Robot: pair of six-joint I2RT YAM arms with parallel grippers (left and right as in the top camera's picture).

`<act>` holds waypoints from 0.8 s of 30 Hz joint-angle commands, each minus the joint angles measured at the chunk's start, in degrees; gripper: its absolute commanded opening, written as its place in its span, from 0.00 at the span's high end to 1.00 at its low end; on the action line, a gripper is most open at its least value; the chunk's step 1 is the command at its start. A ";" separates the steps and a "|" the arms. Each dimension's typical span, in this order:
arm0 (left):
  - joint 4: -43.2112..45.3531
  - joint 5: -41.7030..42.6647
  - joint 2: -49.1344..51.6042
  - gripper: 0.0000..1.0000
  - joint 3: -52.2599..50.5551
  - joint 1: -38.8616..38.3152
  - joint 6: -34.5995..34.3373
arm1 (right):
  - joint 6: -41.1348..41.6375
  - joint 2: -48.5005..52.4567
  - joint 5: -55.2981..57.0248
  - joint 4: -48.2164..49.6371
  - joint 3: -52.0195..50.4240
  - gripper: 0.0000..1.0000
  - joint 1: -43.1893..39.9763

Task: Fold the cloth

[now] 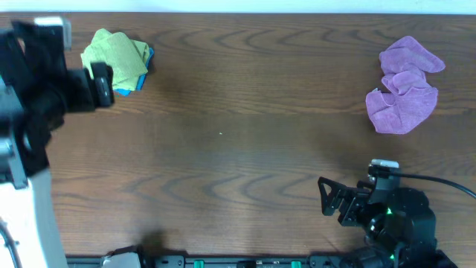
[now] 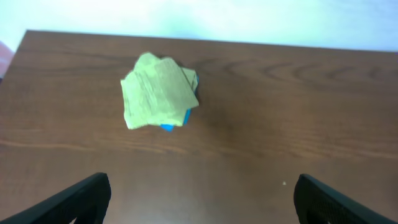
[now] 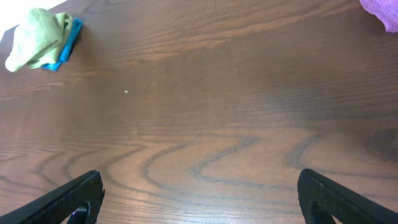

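Hovering at the far-left edge of the desk (image 1: 238, 149), the left hand (image 2: 205, 202) faces the far-left corner with its two fingers (image 2: 78, 199) spread wide and nothing between them. In the overhead view its black tip overlaps the near-left edge of the cloth (image 1: 115, 56). The left wrist view shows the cloth lying ahead of the fingers and apart from them. The right hand (image 1: 331, 195) sits low at the near-right edge of the desk, pointing left across the surface. Its jaws are fully apart and hold nothing. The cloth lies in the far-left corner of the desk as a bunched, lime-green lump on top of a blue cloth (image 2: 168, 127), which shows only as slivers at the right and near edges. The lump is compact, so no clear long axis can be told. In the left wrist view, one flat flap on top has a corner pointing right. A purple cloth (image 1: 405, 85) lies crumpled at the far right, well apart from both hands.
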 commanded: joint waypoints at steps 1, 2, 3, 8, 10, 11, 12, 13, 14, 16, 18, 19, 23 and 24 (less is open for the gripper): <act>3.23 -0.09 -6.36 0.05 -8.46 -0.04 0.52 | 0.79 -0.24 0.59 -0.09 -0.35 0.01 -0.42; 4.61 0.02 -8.17 0.05 -11.19 -0.04 0.52 | 0.79 -0.24 0.59 -0.09 -0.35 0.01 -0.42; 6.23 0.04 -10.25 0.05 -14.36 -0.04 0.52 | 0.79 -0.24 0.59 -0.09 -0.35 0.01 -0.42; 14.34 0.09 -21.44 0.05 -30.25 -0.04 0.52 | 0.79 -0.24 0.59 -0.09 -0.35 0.01 -0.42; 17.18 0.04 -26.12 0.05 -36.37 -0.04 0.52 | 0.79 -0.24 0.59 -0.09 -0.35 0.01 -0.42; 18.08 0.04 -28.06 0.05 -38.77 -0.04 0.52 | 0.79 -0.24 0.59 -0.09 -0.35 0.01 -0.42; 18.80 0.04 -29.70 0.05 -40.81 -0.04 0.52 | 0.79 -0.24 0.59 -0.09 -0.35 0.01 -0.42; 19.45 0.02 -31.45 0.05 -42.99 -0.04 0.52 | 0.79 -0.24 0.59 -0.09 -0.35 0.01 -0.42; 20.11 0.02 -32.98 0.05 -44.92 -0.04 0.55 | 0.79 -0.24 0.59 -0.09 -0.35 0.01 -0.42; 21.38 0.02 -36.39 0.05 -49.20 -0.04 0.55 | 0.79 -0.24 0.59 -0.09 -0.35 0.01 -0.42; 22.25 0.02 -39.47 0.05 -53.00 -0.17 0.55 | 0.79 -0.24 0.59 -0.09 -0.35 0.01 -0.42; 22.60 0.00 -40.98 0.05 -54.77 -0.42 0.57 | 0.79 -0.24 0.59 -0.09 -0.35 0.01 -0.42; 24.39 -0.02 -48.28 0.05 -62.51 -2.19 0.57 | 0.79 -0.24 0.59 -0.09 -0.35 0.01 -0.42; 24.70 -0.02 -49.72 0.05 -63.93 -2.51 0.59 | 0.79 -0.22 0.59 -0.09 -0.35 0.01 -0.42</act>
